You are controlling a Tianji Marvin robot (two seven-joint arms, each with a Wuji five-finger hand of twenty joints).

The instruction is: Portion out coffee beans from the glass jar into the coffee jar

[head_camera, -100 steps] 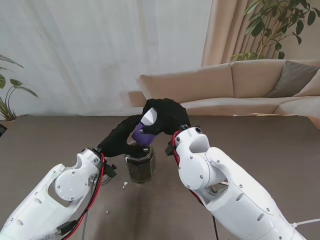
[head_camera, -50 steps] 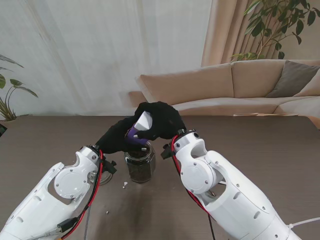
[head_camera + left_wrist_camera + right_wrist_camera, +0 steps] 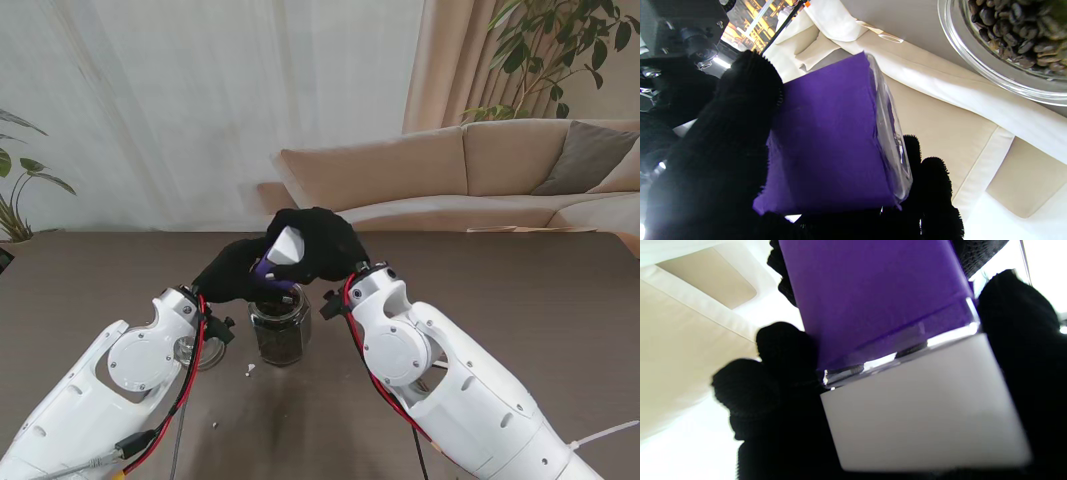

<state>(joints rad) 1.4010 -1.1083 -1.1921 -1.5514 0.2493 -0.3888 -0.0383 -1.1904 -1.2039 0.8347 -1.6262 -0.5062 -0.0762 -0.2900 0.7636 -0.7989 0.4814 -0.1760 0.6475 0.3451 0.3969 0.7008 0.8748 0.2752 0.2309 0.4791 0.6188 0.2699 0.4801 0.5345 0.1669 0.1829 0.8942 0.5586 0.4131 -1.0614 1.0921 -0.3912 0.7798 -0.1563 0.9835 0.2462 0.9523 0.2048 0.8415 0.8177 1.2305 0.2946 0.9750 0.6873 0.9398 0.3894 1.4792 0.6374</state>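
Sofa point(image 3: 470, 170) behind; both robot hands point(image 3: 322, 245) gripping purple coffee jar point(image 3: 275, 262), hiding glass jar point(image 3: 281, 328) mouth

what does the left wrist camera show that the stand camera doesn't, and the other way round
Only the left wrist view shows single coffee beans inside a glass rim. Only the stand view shows both arms and the right hand holding the purple container over the glass jar. Both show the purple container and the left hand touching it.
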